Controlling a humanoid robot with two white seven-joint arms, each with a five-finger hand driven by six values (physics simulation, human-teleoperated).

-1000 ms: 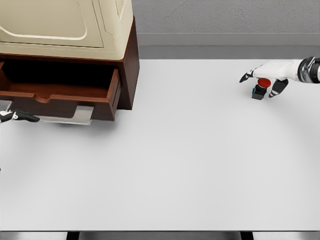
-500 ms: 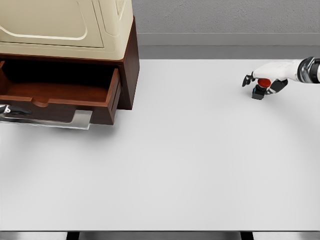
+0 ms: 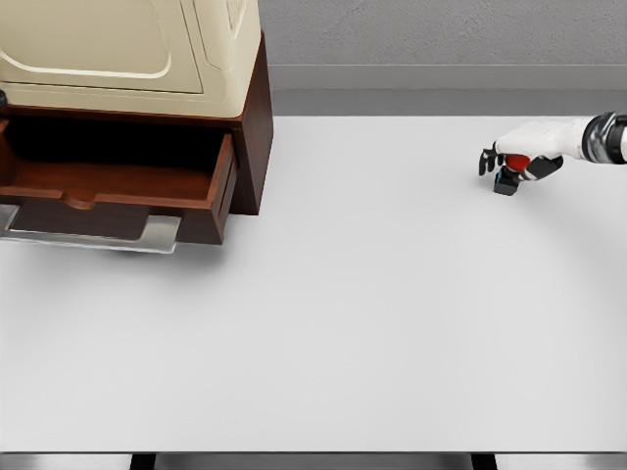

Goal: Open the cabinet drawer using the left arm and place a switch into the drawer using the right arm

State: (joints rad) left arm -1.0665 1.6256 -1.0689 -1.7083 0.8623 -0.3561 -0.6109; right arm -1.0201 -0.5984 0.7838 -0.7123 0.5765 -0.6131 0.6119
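The switch (image 3: 508,174), a small black block with a red button on top, sits at the far right of the white table (image 3: 333,313), well apart from the cabinet (image 3: 127,59) at the far left. The right hand (image 3: 517,162) is draped over it from the right, fingers curled down around the red cap and the black body, thumb on the near side; they look closed on the switch, though whether it has left the table I cannot tell, since the base appears to be touching the surface. The step in hand seems to be securing this grasp, and doing it well likely means getting the fingertips down onto the black body, not just the rounded red cap, which could slip out of a shallow pinch. A straight lift before any sideways travel would keep the base from dragging or tipping. The drawer (image 3: 118,191) stands pulled out beneath the cream upper part of the cabinet, its dark wooden cavity open from above and its pale handle (image 3: 93,235) projecting on the near side; the left hand is not in view. The carry therefore runs leftward across the whole bare table, and the release should come over the cavity, clear of the drawer's right wall and front edge.
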